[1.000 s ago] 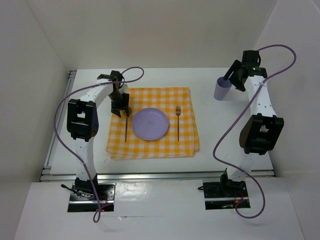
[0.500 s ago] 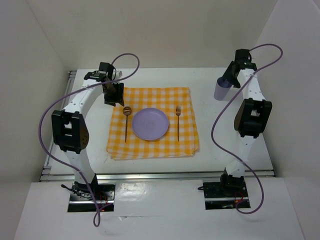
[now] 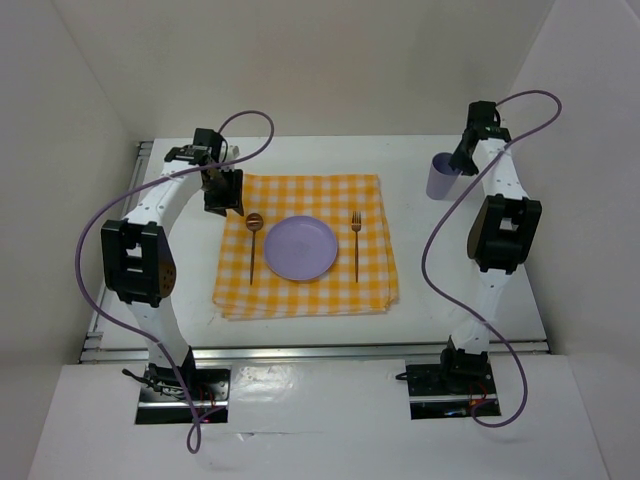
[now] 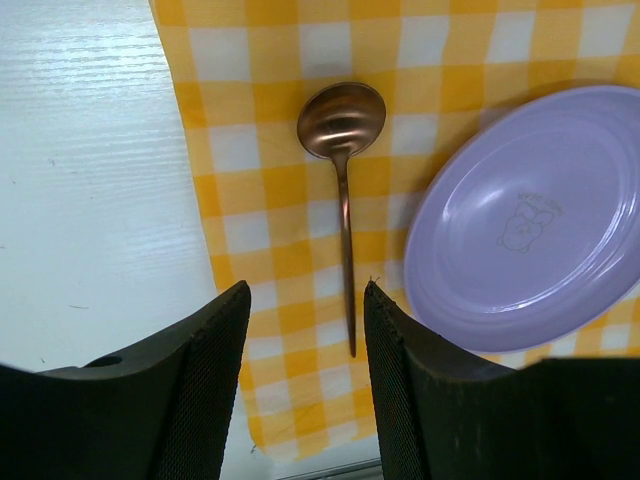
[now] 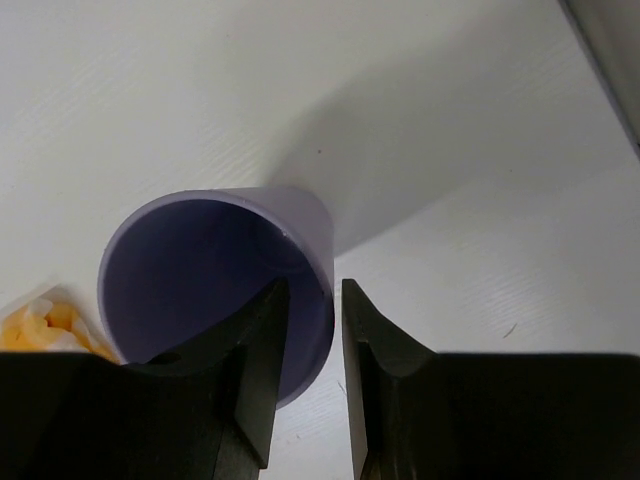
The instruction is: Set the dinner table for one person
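A lilac cup (image 3: 441, 177) stands upright on the white dinner table (image 3: 450, 270), right of the checked cloth (image 3: 310, 195). My right gripper (image 3: 460, 158) straddles its near wall. In the right wrist view one finger is inside the cup (image 5: 200, 260) and the other outside, the gripper (image 5: 313, 287) narrowly open with a thin gap still showing. On the cloth lie a lilac plate (image 3: 300, 247), a copper spoon (image 3: 253, 240) to its left and a fork (image 3: 355, 245) to its right. My left gripper (image 3: 222, 192) hovers open and empty over the cloth's far left corner, above the spoon (image 4: 342, 125).
White walls close in the table on three sides, with metal rails (image 3: 140, 160) along its edges. A corner of the cloth (image 5: 45, 320) shows just left of the cup. Purple cables loop above both arms.
My right gripper's jaws have narrowed around the cup's wall. My left gripper has lifted off the spoon and drawn back toward the cloth's far left corner, then held still.
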Robot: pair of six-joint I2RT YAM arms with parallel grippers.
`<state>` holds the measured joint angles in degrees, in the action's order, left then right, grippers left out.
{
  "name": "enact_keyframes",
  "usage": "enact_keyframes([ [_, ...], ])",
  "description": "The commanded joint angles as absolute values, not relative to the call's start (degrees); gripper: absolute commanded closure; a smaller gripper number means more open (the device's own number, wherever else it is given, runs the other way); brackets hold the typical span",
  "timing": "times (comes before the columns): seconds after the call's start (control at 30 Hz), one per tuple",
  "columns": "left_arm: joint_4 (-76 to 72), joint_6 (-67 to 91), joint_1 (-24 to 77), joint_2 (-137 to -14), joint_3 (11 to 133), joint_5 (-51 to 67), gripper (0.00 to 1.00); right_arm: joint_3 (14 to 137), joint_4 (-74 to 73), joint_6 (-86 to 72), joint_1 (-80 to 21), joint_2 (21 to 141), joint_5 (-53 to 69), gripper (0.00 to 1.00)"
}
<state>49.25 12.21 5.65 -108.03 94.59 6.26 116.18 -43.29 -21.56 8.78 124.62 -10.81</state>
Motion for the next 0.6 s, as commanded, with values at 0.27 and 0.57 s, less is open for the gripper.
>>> enact_keyframes([
  [0.27, 49.0, 11.5, 5.2, -105.6, 94.5, 6.2, 0.43, 115.7, -42.3, -21.4, 9.0, 125.7, -11.5, 1.00],
  [0.57, 47.9, 11.5, 2.9, -105.1, 94.5, 4.0, 0.42, 115.0, -40.0, -17.5, 2.7, 116.9, -11.5, 1.00],
])
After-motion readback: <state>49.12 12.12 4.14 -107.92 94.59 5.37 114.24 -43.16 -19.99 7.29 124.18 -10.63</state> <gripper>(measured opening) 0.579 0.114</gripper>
